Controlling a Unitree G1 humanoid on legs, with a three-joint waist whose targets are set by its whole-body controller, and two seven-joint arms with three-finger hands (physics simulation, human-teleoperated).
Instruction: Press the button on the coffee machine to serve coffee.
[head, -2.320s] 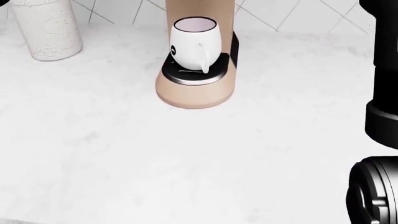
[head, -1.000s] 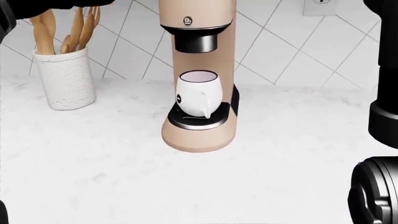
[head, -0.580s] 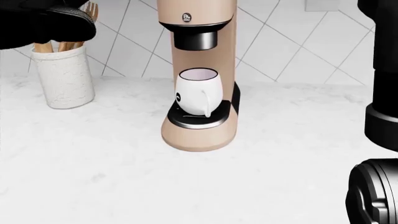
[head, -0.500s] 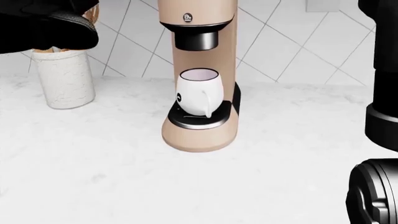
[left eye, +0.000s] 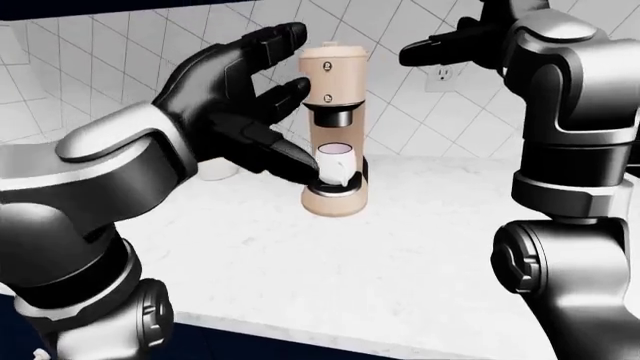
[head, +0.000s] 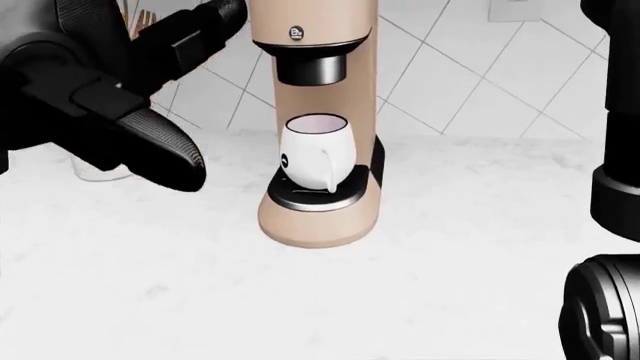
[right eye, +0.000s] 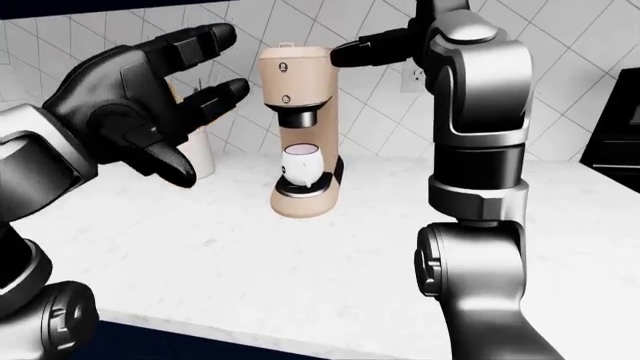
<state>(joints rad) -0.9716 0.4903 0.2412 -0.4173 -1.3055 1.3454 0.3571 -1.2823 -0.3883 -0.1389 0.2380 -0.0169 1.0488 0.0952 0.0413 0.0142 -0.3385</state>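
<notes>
A tan coffee machine (right eye: 300, 135) stands on the white counter against the tiled wall. It has two small round buttons on its face, an upper button (right eye: 283, 68) and a lower button (right eye: 285, 98). A white mug (head: 313, 160) sits on its black drip tray under the spout. My left hand (right eye: 205, 97) is open with its fingers spread, raised to the left of the machine and apart from it. My right hand (right eye: 345, 51) is open and raised high, its fingertips close to the machine's upper right corner.
A white utensil crock (right eye: 200, 154) stands left of the machine, mostly hidden behind my left hand. A wall outlet (left eye: 440, 73) sits to the right of the machine. A black appliance (right eye: 615, 142) stands at far right. The counter edge (right eye: 300, 341) runs along the bottom.
The head camera tilted up, bringing the machine's upper part into view. My left hand came in from the upper left and now covers the crock. Machine and mug stayed put.
</notes>
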